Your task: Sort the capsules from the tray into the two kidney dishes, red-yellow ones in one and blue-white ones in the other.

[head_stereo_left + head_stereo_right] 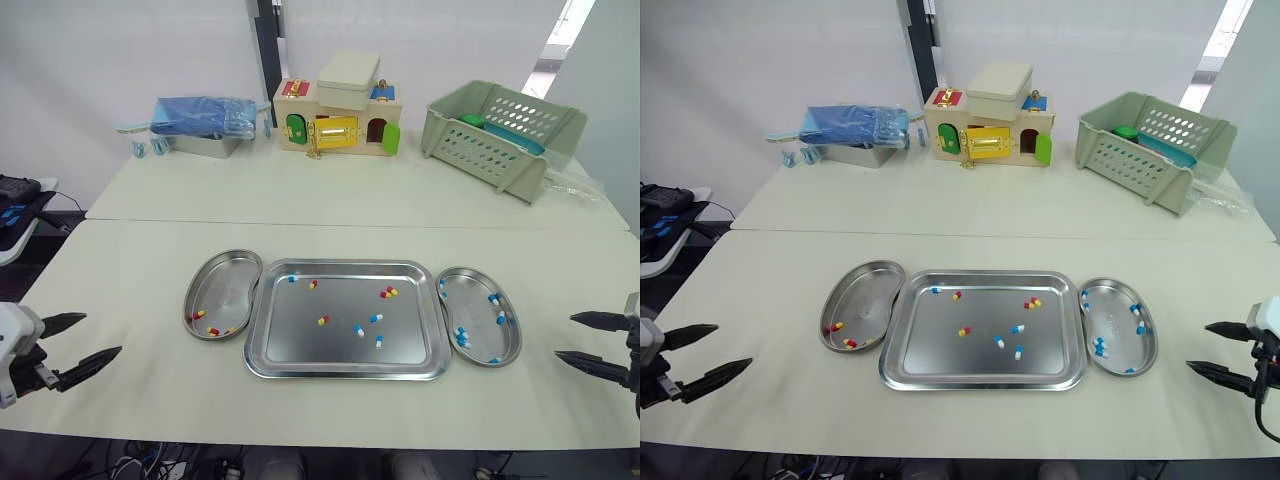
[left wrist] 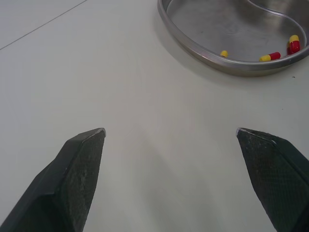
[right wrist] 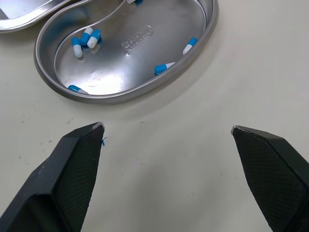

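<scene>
A steel tray [image 1: 300, 350] lies at the table's middle with several loose capsules, red-yellow ones [image 1: 388, 293] and blue-white ones [image 1: 376, 319]. The left kidney dish [image 1: 222, 280] touches the tray's left side and holds red-yellow capsules [image 2: 270, 56]. The right kidney dish [image 1: 470, 290] holds several blue-white capsules [image 3: 85, 37]. My left gripper [image 1: 84, 340] hovers open near the front left edge, well left of the left dish. At the front right my right gripper [image 1: 585, 340] is open too, right of the right dish. Both are empty.
Along the table's back stand a blue-covered metal box [image 1: 205, 125], a wooden toy house [image 1: 340, 115] with latches, and an upright green plastic basket [image 1: 500, 130]. A seam [image 1: 350, 222] runs across between two tabletops.
</scene>
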Robot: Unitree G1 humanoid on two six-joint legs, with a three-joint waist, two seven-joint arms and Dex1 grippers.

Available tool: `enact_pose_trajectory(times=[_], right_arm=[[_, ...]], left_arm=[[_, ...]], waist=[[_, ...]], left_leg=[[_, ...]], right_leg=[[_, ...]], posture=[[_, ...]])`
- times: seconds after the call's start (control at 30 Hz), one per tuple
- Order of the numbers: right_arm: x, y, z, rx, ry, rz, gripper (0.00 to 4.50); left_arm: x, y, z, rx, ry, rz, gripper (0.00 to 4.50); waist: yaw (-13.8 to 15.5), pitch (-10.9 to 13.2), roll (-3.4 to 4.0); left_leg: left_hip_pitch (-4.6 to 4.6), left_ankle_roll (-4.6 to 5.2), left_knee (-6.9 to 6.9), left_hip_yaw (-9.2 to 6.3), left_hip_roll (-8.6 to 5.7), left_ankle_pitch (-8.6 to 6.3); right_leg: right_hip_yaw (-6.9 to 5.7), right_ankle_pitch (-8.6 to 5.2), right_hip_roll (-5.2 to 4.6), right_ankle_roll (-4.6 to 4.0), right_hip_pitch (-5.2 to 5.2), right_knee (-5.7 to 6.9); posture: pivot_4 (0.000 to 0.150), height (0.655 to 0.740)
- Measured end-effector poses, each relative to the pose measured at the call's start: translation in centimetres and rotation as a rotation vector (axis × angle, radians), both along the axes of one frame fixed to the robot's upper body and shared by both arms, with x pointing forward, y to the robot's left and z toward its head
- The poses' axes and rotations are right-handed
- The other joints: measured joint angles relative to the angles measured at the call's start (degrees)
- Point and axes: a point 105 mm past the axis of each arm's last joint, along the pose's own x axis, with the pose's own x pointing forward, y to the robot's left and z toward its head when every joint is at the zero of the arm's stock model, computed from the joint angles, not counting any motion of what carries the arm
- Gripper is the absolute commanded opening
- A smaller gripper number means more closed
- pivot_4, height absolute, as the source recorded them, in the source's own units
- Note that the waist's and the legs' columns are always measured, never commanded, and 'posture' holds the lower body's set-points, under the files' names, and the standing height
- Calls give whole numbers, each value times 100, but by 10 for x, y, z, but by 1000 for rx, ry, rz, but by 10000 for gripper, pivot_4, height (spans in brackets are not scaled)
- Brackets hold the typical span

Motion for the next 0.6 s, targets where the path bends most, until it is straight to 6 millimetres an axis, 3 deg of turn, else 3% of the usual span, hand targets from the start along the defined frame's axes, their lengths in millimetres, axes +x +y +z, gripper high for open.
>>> enact_pose_trajectory(times=[0.2,0.3,0.47,0.6], right_arm=[[1,-1,0,2,-3,-1,44545],[3,-1,-1,4,0,0,44545],[5,-4,0,-5,-7,-5,44545],[4,-5,-2,-15,-5,-11,44545]], left_arm=[[-4,-1,-5,-9,15,-18,45000],[-14,-11,-15,-44,26,-50,45000],[-45,-48,-36,-134,7,-125,45000],[-57,-89,-38,-247,-135,-135,45000]], waist=[[-12,0,1],[-42,1,3],[-69,1,2],[-23,0,-5]], left_leg=[[0,0,0,1,0,0],[1,0,0,5,0,0],[1,0,2,13,0,0],[0,-1,9,10,-1,0]], right_leg=[[1,0,0,0,0,1],[5,0,-2,0,0,1],[11,0,-5,0,1,0],[7,1,-6,1,6,-1]], posture=[[1500,7400],[1500,7400],[1500,7400],[1500,7400]])
